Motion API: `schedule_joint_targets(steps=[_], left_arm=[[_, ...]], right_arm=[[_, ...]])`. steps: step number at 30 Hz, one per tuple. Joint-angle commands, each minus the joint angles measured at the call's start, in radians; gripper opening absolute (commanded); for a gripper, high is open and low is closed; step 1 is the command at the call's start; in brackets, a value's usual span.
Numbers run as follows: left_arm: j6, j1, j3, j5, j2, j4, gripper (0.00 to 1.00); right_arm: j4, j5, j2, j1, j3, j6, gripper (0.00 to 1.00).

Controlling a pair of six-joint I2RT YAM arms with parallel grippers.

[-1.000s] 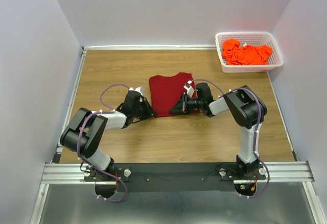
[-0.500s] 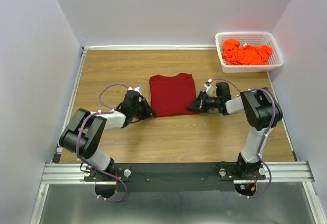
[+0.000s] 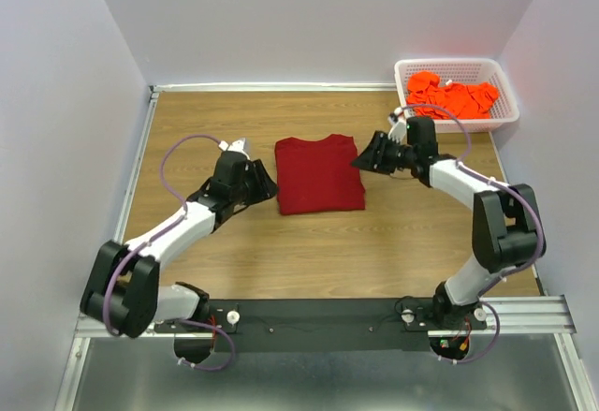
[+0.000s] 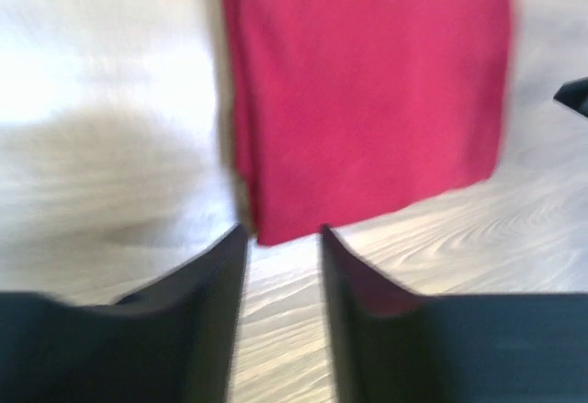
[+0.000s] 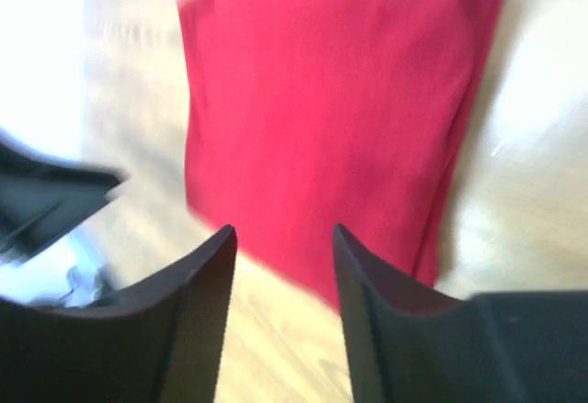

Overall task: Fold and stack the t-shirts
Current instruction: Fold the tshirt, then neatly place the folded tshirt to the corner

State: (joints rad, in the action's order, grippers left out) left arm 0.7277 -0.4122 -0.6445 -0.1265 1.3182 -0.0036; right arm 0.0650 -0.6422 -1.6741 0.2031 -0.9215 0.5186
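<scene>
Shifted since a second ago: left gripper (image 3: 260, 186) and right gripper (image 3: 363, 160), drawn off the side edges of the maroon t-shirt (image 3: 318, 175) and carried farther up the table, jaws parted from nearly closed.
Wooden table (image 3: 281, 252): bare boards between the arm bases and the cloth.
Maroon t-shirt: folded to a tidy rectangle, flat at mid-table, collar end away from the bases, touched by neither tool.
White mesh basket (image 3: 510, 111): far right corner, well apart from the folded shirt.
Orange t-shirts (image 3: 454, 99): heaped unfolded inside the basket.
Left gripper: released and empty, tips just beside the shirt's left edge.
Right gripper: released and empty, just off the shirt's far right corner.
Meaning for the task: maroon fold let go. Orange shirts not yet begun. Likely next, a return to the maroon shirt's far right corner, nearest the right arm.
</scene>
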Motion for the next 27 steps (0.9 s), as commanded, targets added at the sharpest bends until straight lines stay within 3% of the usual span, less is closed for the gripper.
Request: schedule_joint_targets(steps=[1, 5, 10, 19, 27], left_arm=[[-0.092, 0.006, -0.101, 0.216, -0.128, -0.157, 0.63], [-0.158, 0.007, -0.156, 0.362, -0.230, -0.229, 0.76], [-0.246, 0.009, -0.155, 0.557, -0.348, -0.263, 0.85], [-0.318, 0.009, -0.069, 0.660, -0.432, -0.185, 0.85], [-0.327, -0.007, -0.034, 0.688, -0.493, -0.139, 0.85]], right_arm=[[-0.313, 0.333, 0.028, 0.012, -0.120, -0.098, 0.61], [-0.471, 0.481, -0.025, 0.065, -0.215, -0.092, 0.75], [-0.573, 0.627, -0.111, 0.151, -0.304, -0.048, 0.79], [-0.591, 0.671, -0.289, 0.200, -0.424, 0.000, 0.77], [-0.593, 0.681, -0.387, 0.263, -0.508, 0.004, 0.62]])
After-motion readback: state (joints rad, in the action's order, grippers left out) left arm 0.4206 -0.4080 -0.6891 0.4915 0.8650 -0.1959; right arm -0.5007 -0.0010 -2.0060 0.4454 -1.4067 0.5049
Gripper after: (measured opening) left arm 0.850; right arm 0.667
